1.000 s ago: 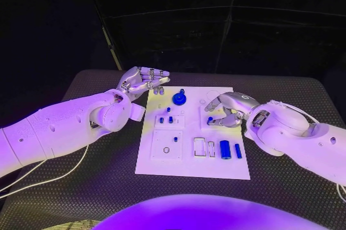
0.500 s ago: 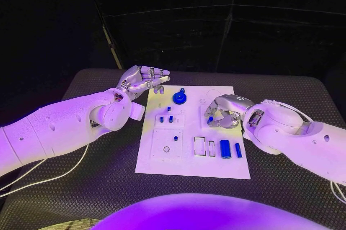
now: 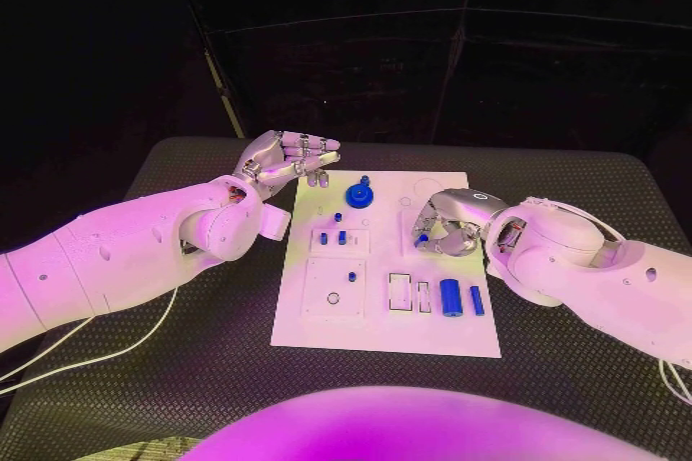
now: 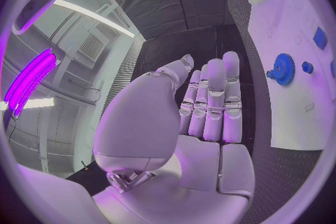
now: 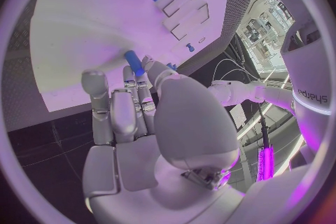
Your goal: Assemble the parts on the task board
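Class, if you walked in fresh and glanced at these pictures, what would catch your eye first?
The white task board in the middle of the table, dotted with blue parts such as a gear at its far end. Then the right hand, fingers at a small blue peg, and the left hand raised off the board's far left corner.

**Legible text in the scene**

One marking can be read. In the right wrist view, the white casing of the robot carries dark lettering that appears to spell "sharpa", seen turned and partly cut by the rim of the picture. The white rectangular task board (image 3: pixel 387 331) bears no readable text, labels or numbers in the head view or in either wrist view; any marks on it are too small to make out.
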Robot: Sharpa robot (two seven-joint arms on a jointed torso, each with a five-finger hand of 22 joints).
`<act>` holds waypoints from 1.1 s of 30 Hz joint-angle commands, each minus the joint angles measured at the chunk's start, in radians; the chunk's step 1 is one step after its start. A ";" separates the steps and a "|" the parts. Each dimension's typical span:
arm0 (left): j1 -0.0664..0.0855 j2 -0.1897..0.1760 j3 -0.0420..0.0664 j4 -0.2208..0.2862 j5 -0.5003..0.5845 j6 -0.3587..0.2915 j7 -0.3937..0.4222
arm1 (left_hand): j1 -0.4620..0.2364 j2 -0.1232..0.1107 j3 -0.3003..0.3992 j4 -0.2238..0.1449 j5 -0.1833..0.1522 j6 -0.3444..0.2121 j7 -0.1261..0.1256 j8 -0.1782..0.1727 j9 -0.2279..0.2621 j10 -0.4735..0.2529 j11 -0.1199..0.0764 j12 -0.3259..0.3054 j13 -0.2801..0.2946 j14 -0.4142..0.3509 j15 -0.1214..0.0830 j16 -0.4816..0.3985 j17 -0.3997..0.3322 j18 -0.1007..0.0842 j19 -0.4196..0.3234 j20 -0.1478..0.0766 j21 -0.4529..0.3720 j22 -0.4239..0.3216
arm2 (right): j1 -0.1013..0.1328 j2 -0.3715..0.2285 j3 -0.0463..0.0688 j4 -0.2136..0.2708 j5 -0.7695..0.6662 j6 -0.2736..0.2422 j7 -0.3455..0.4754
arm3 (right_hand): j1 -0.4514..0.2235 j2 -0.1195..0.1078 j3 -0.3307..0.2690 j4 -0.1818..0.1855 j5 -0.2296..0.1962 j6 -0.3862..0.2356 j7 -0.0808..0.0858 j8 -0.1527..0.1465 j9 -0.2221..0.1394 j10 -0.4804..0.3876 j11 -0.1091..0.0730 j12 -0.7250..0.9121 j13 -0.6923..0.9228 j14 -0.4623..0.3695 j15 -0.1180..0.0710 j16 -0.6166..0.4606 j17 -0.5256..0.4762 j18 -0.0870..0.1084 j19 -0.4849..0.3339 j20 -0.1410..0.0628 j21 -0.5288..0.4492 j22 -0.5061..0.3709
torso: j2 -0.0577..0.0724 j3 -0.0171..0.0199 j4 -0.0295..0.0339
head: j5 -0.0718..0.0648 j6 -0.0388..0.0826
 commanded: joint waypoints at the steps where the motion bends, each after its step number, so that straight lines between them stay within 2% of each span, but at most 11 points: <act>1: 0.002 0.001 0.001 0.000 0.005 0.011 0.003 | -0.004 0.008 -0.006 0.000 0.003 -0.006 0.001 -0.001 0.000 -0.008 -0.003 0.004 0.002 -0.008 0.000 -0.004 -0.001 0.005 -0.002 0.007 -0.004 -0.001 | -0.001 0.001 -0.002 0.000 -0.026 0.014 -0.010 | 0.001 -0.001 0.010 0.000 -0.006 0.008 0.000 -0.005 -0.001 0.009 0.002 -0.008 0.001 0.021 -0.008 0.007 0.001 -0.006 0.004 -0.001 0.004 0.002 | 0.000 -0.0001 -0.0004 | 0.000 0.000; 7: 0.001 0.001 0.001 -0.001 0.005 0.012 0.002 | -0.004 0.008 -0.006 0.000 0.003 -0.006 0.001 -0.001 0.000 -0.008 -0.003 0.004 0.002 -0.008 0.000 -0.004 -0.001 0.005 -0.002 0.007 -0.004 -0.001 | -0.001 0.003 -0.002 -0.001 -0.051 0.011 -0.015 | 0.001 -0.007 0.022 -0.002 -0.007 0.009 0.000 -0.008 -0.002 0.013 0.002 -0.020 0.001 0.021 -0.007 0.007 0.002 -0.007 0.004 -0.002 0.006 0.004 | 0.000 -0.0001 -0.0005 | -0.001 -0.001; 19: 0.001 0.001 0.001 -0.001 0.005 0.013 0.001 | -0.004 0.010 -0.007 0.002 0.003 -0.007 0.001 0.000 0.000 -0.009 -0.002 0.005 0.002 -0.008 0.000 -0.005 -0.001 0.005 -0.002 0.007 -0.006 -0.002 | -0.001 0.009 -0.002 -0.003 -0.082 0.023 -0.023 | 0.006 -0.035 0.053 -0.017 -0.008 -0.004 0.007 -0.024 -0.005 0.013 0.009 -0.053 0.001 0.020 -0.003 0.007 0.001 -0.006 -0.001 0.001 0.007 0.002 | 0.000 -0.0006 -0.0003 | -0.002 -0.003; 24: 0.001 0.000 0.001 -0.002 0.005 0.013 0.001 | -0.004 0.010 -0.007 0.002 0.003 -0.007 0.001 0.000 0.000 -0.009 -0.002 0.005 0.002 -0.008 0.000 -0.005 -0.001 0.005 -0.002 0.007 -0.006 -0.002 | -0.001 0.013 -0.003 -0.004 -0.086 0.022 -0.024 | 0.011 -0.034 0.066 -0.022 -0.008 -0.001 0.009 -0.024 -0.003 0.024 0.009 -0.057 0.003 0.020 -0.003 0.008 0.002 -0.006 0.000 0.002 0.009 0.004 | -0.001 -0.0004 -0.0002 | -0.003 -0.003; 29: 0.001 0.000 0.001 -0.001 0.005 0.012 0.000 | -0.004 0.010 -0.007 0.002 0.003 -0.007 0.001 0.000 0.000 -0.009 -0.002 0.005 0.002 -0.008 0.000 -0.005 -0.001 0.005 -0.002 0.007 -0.006 -0.002 | -0.001 0.012 -0.003 0.005 -0.091 -0.021 -0.015 | 0.030 -0.017 0.100 -0.038 -0.038 0.033 -0.003 -0.010 0.002 0.068 -0.003 -0.048 0.010 0.022 -0.012 0.015 0.011 -0.008 0.009 -0.004 0.022 0.024 | 0.000 0.0000 -0.0010 | -0.002 -0.003; 33: 0.001 -0.001 0.001 -0.002 0.005 0.012 0.000 | -0.004 0.010 -0.007 0.002 0.003 -0.007 0.001 0.000 0.000 -0.009 -0.002 0.005 0.002 -0.008 0.000 -0.005 -0.001 0.005 -0.002 0.007 -0.006 -0.002 | -0.002 0.007 -0.003 0.021 -0.097 -0.073 -0.002 | 0.041 -0.008 0.121 -0.053 -0.041 0.060 -0.010 0.000 0.005 0.095 -0.012 -0.040 0.016 0.026 -0.019 0.024 0.025 -0.013 0.022 -0.011 0.038 0.050 | -0.001 0.0003 -0.0014 | -0.001 -0.002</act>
